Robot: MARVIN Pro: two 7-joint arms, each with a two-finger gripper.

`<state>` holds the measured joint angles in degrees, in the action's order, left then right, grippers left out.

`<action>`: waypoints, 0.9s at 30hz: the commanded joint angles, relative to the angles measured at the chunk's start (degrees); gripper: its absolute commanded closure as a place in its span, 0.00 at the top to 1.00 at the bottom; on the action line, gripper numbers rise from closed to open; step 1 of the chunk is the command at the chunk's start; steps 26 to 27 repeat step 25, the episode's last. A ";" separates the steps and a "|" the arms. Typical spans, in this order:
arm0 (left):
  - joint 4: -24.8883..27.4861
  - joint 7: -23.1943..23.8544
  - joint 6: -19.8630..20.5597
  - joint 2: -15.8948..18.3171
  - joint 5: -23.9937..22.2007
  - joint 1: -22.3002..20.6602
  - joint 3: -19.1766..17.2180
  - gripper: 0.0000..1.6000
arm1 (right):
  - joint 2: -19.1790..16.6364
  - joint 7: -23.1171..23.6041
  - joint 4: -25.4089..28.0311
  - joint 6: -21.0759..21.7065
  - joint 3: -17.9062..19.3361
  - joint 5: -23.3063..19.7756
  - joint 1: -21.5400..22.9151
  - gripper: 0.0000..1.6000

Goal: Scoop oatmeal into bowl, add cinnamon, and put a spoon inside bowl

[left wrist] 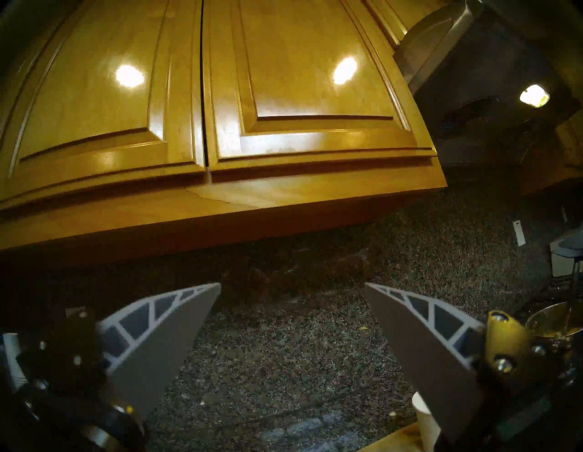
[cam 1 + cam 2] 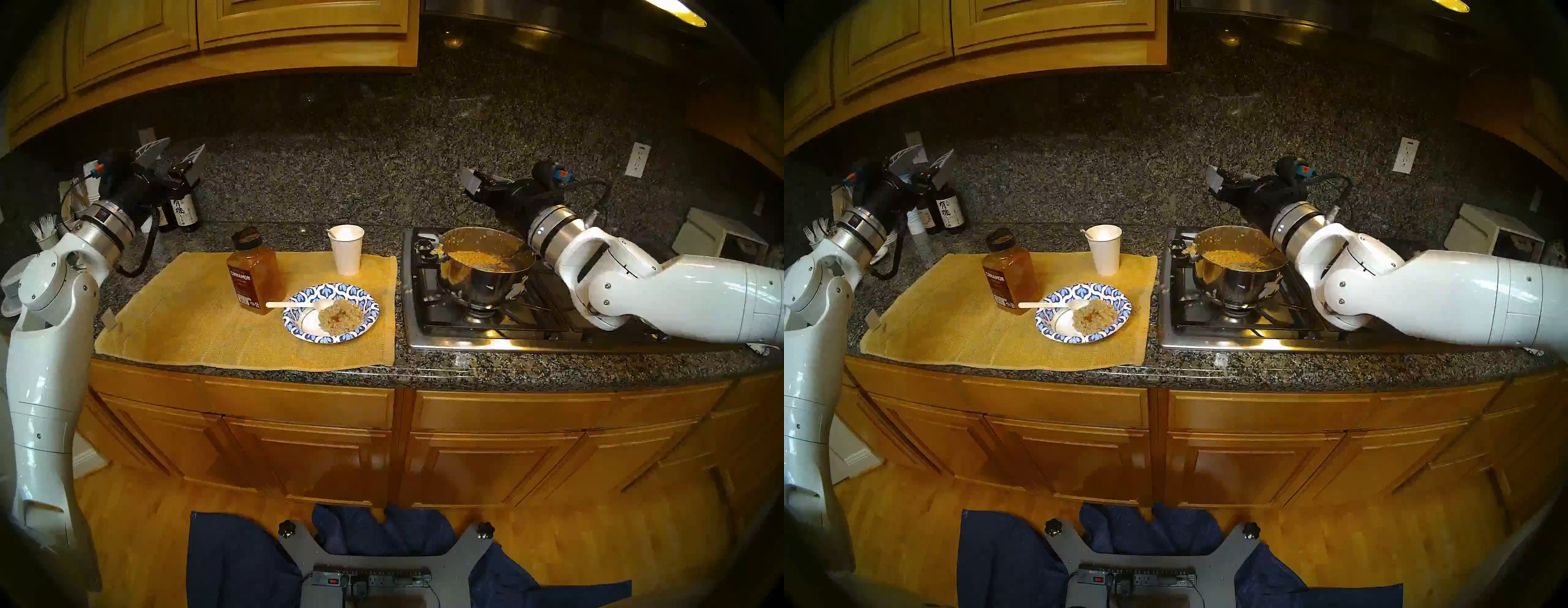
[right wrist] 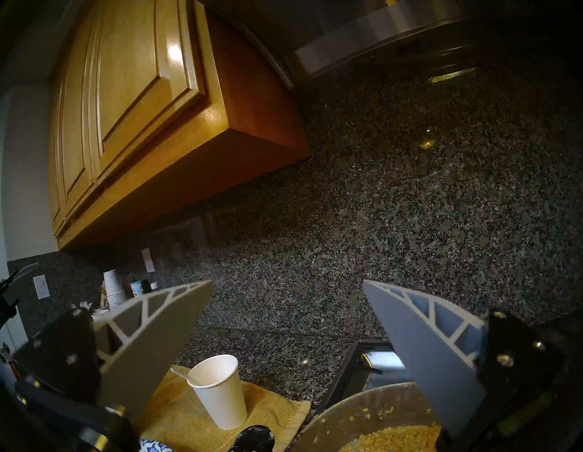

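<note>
With both sets of fingers, left [image 2: 172,155] and right [image 3: 285,318], spread wide and empty above the bench, I judge the work done: below them, oatmeal [image 2: 340,316] and spoon [image 2: 292,304] sit in the bowl [image 2: 365,323], cinnamon [image 2: 251,271] beside; I'd retreat clear of them.

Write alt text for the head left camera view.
A patterned bowl on a yellow mat holds oatmeal and a white spoon, beside a cinnamon bottle. Both open grippers, left and right, are raised and empty.
</note>
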<state>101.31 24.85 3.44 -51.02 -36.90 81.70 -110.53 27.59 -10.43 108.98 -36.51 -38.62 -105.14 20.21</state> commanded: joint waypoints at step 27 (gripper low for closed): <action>0.97 -0.04 -1.85 0.50 -0.61 -2.56 -0.44 1.00 | 0.10 0.05 0.06 -0.81 1.92 0.18 2.02 1.00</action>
